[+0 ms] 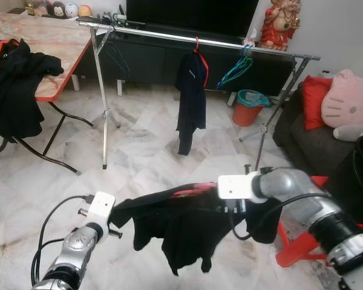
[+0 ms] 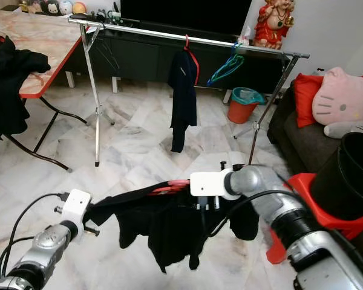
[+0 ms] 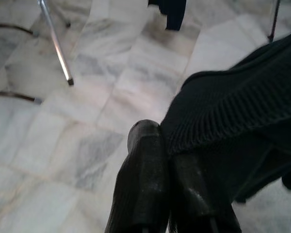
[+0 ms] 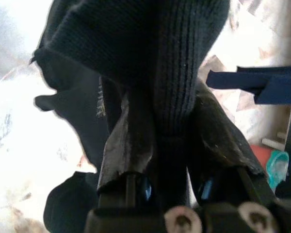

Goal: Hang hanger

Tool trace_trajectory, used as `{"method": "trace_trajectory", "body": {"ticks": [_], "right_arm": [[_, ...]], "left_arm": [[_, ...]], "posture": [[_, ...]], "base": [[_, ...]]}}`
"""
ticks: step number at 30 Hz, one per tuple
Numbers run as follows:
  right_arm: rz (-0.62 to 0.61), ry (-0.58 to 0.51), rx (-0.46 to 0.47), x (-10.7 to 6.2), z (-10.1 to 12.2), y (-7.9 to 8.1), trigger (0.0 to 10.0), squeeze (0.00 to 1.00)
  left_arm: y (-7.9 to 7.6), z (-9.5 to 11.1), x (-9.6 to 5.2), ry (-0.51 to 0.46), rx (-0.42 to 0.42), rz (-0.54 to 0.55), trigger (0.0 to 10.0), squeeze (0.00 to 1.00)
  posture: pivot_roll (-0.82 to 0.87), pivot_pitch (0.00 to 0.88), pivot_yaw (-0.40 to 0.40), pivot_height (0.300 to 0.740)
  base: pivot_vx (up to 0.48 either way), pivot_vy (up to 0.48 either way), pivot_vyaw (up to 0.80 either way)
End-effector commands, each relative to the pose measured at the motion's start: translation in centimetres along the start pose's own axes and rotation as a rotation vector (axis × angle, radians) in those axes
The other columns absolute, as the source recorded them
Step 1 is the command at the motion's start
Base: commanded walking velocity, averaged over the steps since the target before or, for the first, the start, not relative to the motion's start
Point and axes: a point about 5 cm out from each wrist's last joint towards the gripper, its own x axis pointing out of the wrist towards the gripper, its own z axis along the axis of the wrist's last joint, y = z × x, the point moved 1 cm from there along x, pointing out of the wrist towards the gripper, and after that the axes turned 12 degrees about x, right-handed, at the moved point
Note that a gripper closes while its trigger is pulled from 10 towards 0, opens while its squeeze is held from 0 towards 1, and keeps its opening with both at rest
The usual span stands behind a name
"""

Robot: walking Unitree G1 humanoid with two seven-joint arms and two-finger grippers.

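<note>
Both silver arms reach forward low over the marble floor (image 1: 145,157), and between them stretches a black garment (image 1: 181,229) draped on a red hanger (image 1: 190,192). On the left, the left end effector (image 3: 177,145) has its two black fingers pressed together on the ribbed hem of the garment, so that corner of cloth lies right at its tips. On the right, the right end effector (image 4: 172,131) is clamped on a fold of the same ribbed knit, which rises out between its fingers. From the head views, the hanger runs roughly level from one arm to the other, its long axis crossing in front of the robot, slightly higher toward the right arm; just a short red stretch of it shows above the cloth beside the white wrist housing, and its hook and far ends are covered by fabric, so which way the hook points cannot be told. Below it, the garment hangs in loose folds without touching the floor. Well beyond stands a metal clothes rail (image 1: 230,45) on splayed legs, carrying a dark shirt (image 1: 190,96) on a red hanger, plus teal hangers (image 1: 236,69) further along. At the far left, a desk (image 1: 54,42) with a marbled top holds another black garment (image 1: 12,78), cut off by the frame edge.
</note>
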Motion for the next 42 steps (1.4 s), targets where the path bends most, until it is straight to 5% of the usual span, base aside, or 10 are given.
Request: {"method": "trace_trajectory", "body": {"ticks": [1, 10, 19, 28, 29, 31, 42], "right_arm": [[-0.063, -0.011, 0.040, 0.0, 1.0, -0.2, 0.0, 0.00], [-0.077, 0.035, 0.037, 1.5, 2.0, 0.4, 0.0, 0.00], [-0.158, 0.099, 0.058, 1.9, 1.9, 0.1, 0.0, 0.00], [-0.340, -0.029, 0.269, 2.9, 3.7, -1.7, 0.0, 0.00], [-0.311, -0.122, 0.389, 3.3, 5.0, -1.4, 0.0, 0.00], [-0.275, -0.180, 0.449, 3.7, 6.0, -1.0, 0.0, 0.00], [-0.311, -0.223, 0.513, 4.3, 6.8, -1.2, 0.0, 0.00]], "left_arm": [[1.1, 3.1, 0.7, -0.101, -0.022, -0.008, 0.0, 0.00], [1.7, 8.2, 0.9, -0.277, -0.027, -0.041, 0.0, 0.00], [3.1, 12.6, -0.8, -0.407, -0.053, -0.076, 0.0, 0.00], [0.1, 13.2, -1.7, -0.393, 0.007, -0.282, 0.0, 0.00], [-0.7, 12.9, -1.6, -0.374, 0.005, -0.309, 0.0, 0.00], [-1.4, 12.9, -1.5, -0.360, 0.002, -0.335, 0.0, 0.00], [-4.1, 13.4, -2.5, -0.359, 0.021, -0.483, 0.0, 0.00]], "posture": [[0.01, 0.000, -0.167, 0.740], [0.02, 0.000, -0.166, 0.740], [0.03, 0.000, -0.169, 0.740], [0.04, 0.000, -0.167, 0.740], [0.04, 0.000, -0.168, 0.740], [0.04, 0.000, -0.168, 0.740], [0.04, 0.000, -0.164, 0.740]], "base": [[0.000, 0.000, 0.00], [0.000, 0.000, 0.00], [0.000, 0.000, 0.00], [0.000, 0.000, 0.00], [0.000, 0.000, 0.00], [0.000, 0.000, 0.00], [0.000, 0.000, 0.00]]}}
